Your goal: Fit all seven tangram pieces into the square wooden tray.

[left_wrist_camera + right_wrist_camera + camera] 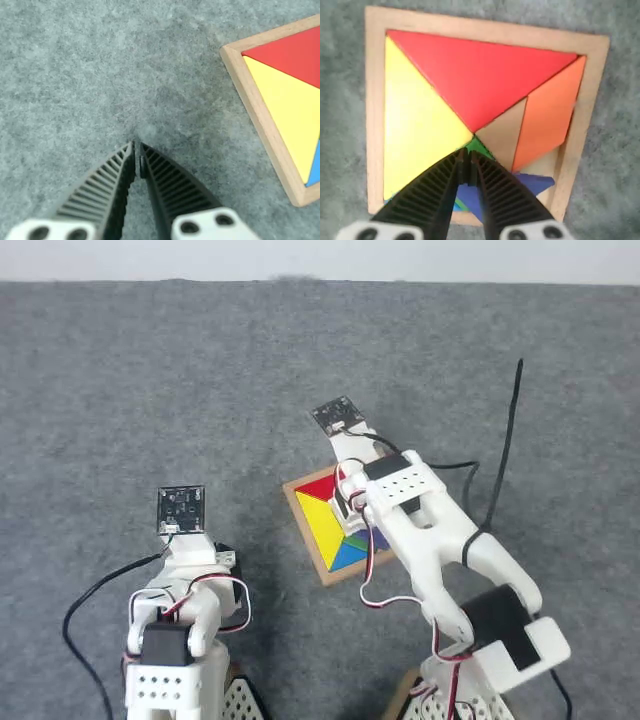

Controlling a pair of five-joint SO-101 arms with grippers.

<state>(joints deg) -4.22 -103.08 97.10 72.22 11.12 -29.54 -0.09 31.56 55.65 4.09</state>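
The right end effector (468,156) was shut tight, its two black fingers (437,187) pressed together with nothing between them. Its tip was over the middle of the tray (485,27), right at a small green piece (480,147). I could not tell if the tip touched the green piece or was just above it.

Around that spot the pieces lay in the tray. A big red triangle (480,75) filled one side. A big yellow triangle (420,125) filled the side next to it, and the two touched along one long edge. A tan triangle (502,135) lay next to the red one, with its point at the middle. An orange piece (547,115) lay beside the tan one, along the tray's edge, with one corner up against the rim. A blue piece (530,182) lay near the corner past the orange one, and a bit of bare wood showed between them. The fingers hid part of the blue.

The left end effector (136,146) was shut too and held nothing. It was over the grey surface (90,60), well apart from the tray, and not over any piece.

From the high view, the tray lay on the surface in front of the right arm (440,540), turned a little crooked.
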